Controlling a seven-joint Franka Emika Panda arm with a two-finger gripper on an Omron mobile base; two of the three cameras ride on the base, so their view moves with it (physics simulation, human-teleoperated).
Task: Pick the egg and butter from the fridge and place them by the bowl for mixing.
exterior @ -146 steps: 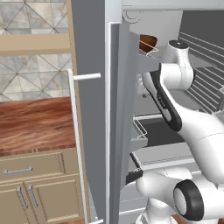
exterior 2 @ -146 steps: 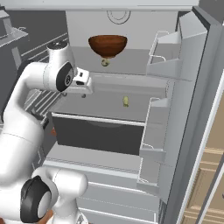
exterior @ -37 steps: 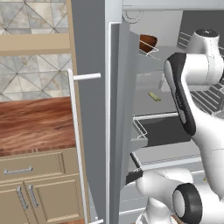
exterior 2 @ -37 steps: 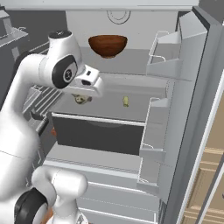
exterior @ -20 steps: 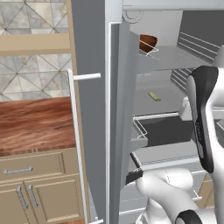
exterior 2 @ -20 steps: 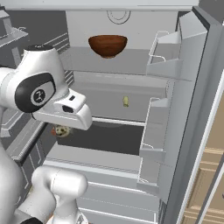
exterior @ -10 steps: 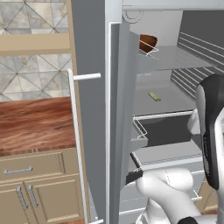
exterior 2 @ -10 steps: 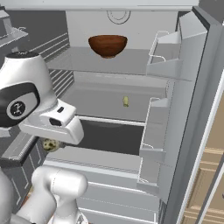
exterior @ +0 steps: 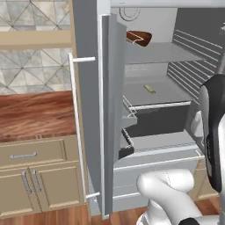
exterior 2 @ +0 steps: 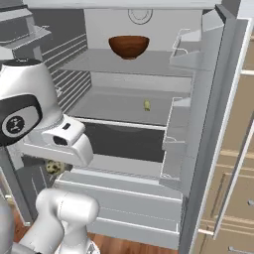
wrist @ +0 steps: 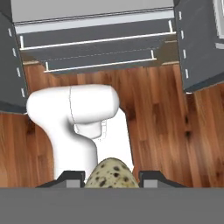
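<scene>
A speckled egg (wrist: pixel 109 173) sits between my gripper's (wrist: pixel 111 178) two dark fingertips, which are shut on it. In the right base view the egg (exterior 2: pixel 53 167) hangs under the hand, low at the left in front of the open fridge (exterior 2: pixel 129 163). The hand points down at the wooden floor (wrist: pixel 162 113). The butter (exterior 2: pixel 147 104), a small yellow stick, lies on the fridge's middle shelf; it also shows as the butter (exterior: pixel 150 89) in the left base view. The bowl is in view.
A glossy reddish-brown wooden bowl (exterior 2: pixel 129 46) stands on the top shelf. The fridge door (exterior: pixel 94 110) with its long white handle (exterior: pixel 75 127) stands open at the left, beside a wooden counter (exterior: pixel 35 114). White door racks (exterior 2: pixel 179 116) flank the right.
The arm has drawn back out of the fridge and swung down, carrying the egg from shelf height to low in front of the drawers. The butter has stayed on its shelf.
</scene>
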